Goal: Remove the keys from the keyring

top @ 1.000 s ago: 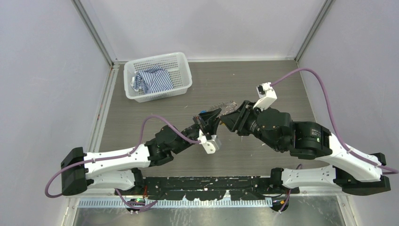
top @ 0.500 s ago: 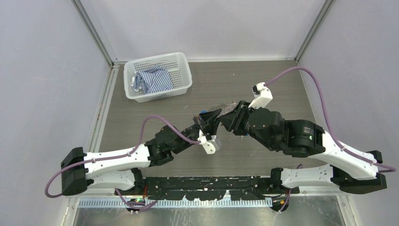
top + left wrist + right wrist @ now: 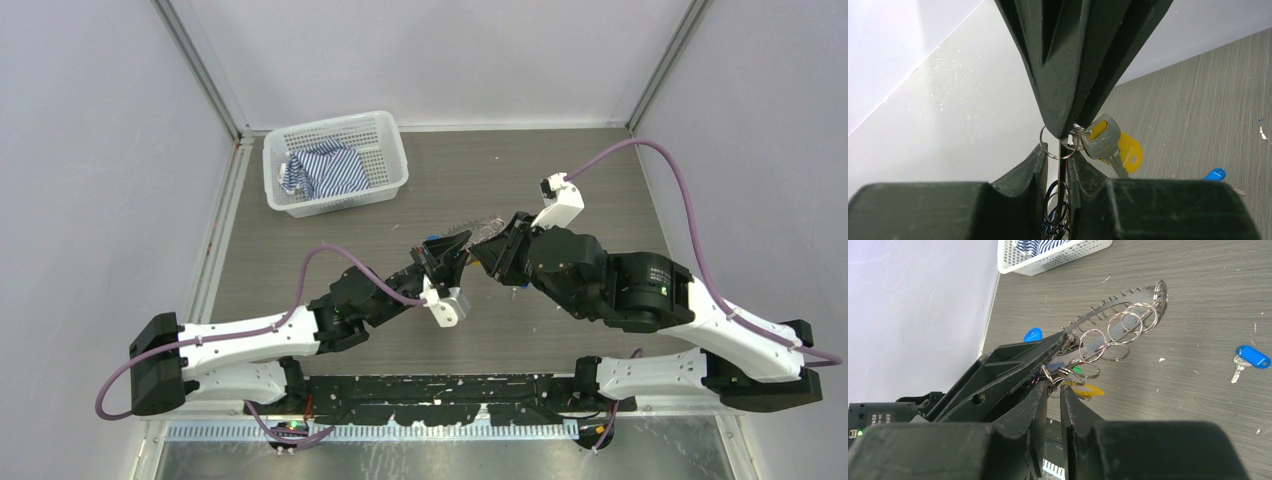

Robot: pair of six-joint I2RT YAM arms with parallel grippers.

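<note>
The right fingers (image 3: 1074, 407) have narrowed onto the keys (image 3: 1087, 389), the arm edging leftward.

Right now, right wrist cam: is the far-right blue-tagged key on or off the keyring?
Off. The blue-tagged key lies alone on the table, well apart from the keyring.

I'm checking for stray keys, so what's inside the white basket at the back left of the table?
The white basket holds a crumpled blue-and-white striped cloth. Nothing else shows on the bare mesh around it; whatever lies beneath the cloth is covered.
</note>
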